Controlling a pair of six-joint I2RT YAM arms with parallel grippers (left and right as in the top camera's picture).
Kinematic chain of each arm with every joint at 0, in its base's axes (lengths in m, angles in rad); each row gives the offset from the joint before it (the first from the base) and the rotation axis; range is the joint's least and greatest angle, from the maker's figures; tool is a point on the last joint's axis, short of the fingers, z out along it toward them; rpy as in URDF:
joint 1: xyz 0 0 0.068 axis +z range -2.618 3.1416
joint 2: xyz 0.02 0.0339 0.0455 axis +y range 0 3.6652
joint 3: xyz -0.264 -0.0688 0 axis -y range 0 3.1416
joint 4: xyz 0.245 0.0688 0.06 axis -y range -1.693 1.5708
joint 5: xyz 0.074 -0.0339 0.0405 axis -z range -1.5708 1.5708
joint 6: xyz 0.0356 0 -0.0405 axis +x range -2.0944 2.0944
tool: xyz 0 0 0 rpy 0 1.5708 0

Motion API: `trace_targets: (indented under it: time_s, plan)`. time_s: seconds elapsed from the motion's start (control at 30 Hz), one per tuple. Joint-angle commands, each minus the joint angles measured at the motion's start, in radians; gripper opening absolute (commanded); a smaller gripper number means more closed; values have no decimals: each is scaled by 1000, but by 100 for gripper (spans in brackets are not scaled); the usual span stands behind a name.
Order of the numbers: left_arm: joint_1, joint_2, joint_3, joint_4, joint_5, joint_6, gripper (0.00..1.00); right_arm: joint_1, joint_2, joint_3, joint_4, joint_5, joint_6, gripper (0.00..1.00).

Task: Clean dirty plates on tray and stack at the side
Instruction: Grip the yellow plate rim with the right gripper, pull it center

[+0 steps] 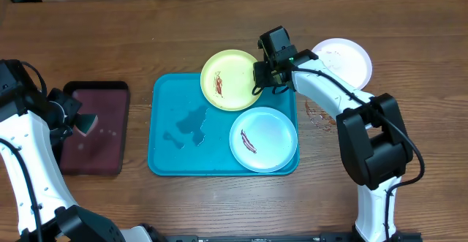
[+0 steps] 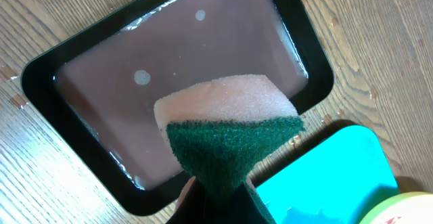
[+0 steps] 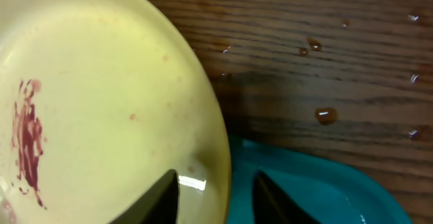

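The lime-green-rimmed plate (image 1: 230,80) with a red smear lies tilted over the far edge of the turquoise tray (image 1: 175,154). My right gripper (image 1: 267,77) is open, its fingers (image 3: 216,190) straddling the right rim of the lime-green plate (image 3: 101,95). The light-blue-rimmed plate (image 1: 265,138), also smeared, lies in the tray's near right corner. The white plate (image 1: 344,58) sits on the table to the right of the tray. My left gripper (image 1: 77,121) is shut on a green-and-pink sponge (image 2: 230,129) above the maroon tray (image 2: 101,82).
The dark maroon black-rimmed tray (image 1: 91,150) holds shallow water at the left. Water puddles lie on the turquoise tray's floor (image 1: 191,121). Droplets (image 3: 326,116) and reddish smears (image 1: 316,114) mark the table right of the tray.
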Motion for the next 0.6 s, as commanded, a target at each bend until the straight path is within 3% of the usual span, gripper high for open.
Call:
trace_targets:
  time_s: [0.0,0.07,0.27,0.47,0.57]
  plan:
    - [5,3,0,0,7,16,4,0,26,0,6,-27,1,27]
    - [5,3,0,1,7,16,4,0,26,0,10,-27,1,18]
    - [5,3,0,2,7,16,4,0,26,9,10,-55,0,4]
    - [5,3,0,1,21,17,4,15,24,10,-4,-177,0,4]
    - [4,3,0,8,131,64,4,37,24,10,-25,-204,1,4]
